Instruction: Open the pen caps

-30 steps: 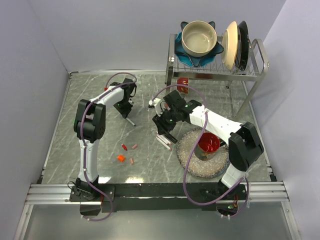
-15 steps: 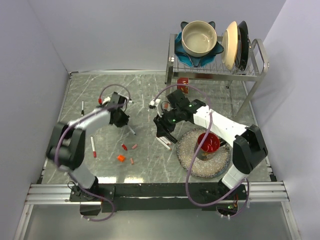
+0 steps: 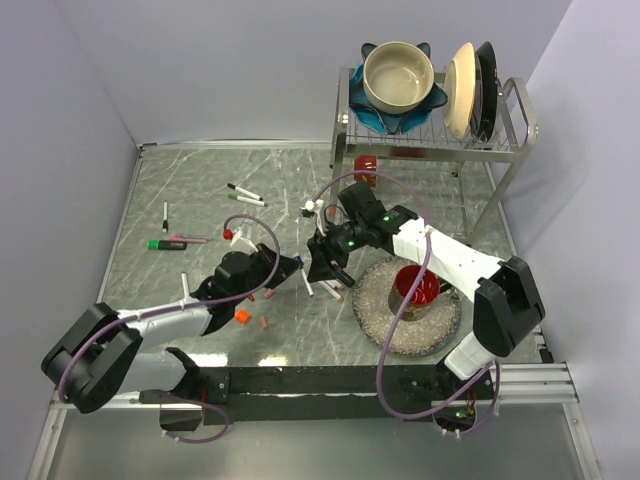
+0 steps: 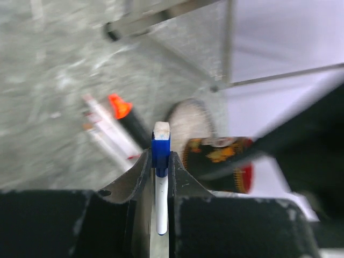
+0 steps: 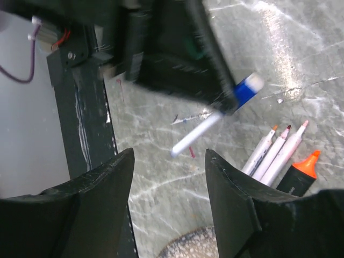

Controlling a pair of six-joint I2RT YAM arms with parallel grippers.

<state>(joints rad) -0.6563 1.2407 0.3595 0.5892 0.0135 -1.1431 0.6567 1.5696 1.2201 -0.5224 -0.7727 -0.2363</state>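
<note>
Near the middle of the grey marble table (image 3: 190,190), the left gripper (image 4: 160,159) is pinched narrow on a slim white marker (image 4: 161,207) whose short blue plastic cap (image 4: 160,149) is still on. Facing it, the right gripper (image 5: 169,156) stands wide with nothing between its jaws. Beside the left arm, a chunky orange cap (image 3: 241,316) lies loose on the table.

Our left gripper (image 4: 160,161) pinches a pen (image 5: 196,134), left of the red cup (image 3: 417,286); our right gripper (image 5: 169,166), nearer it, gapes.
</note>
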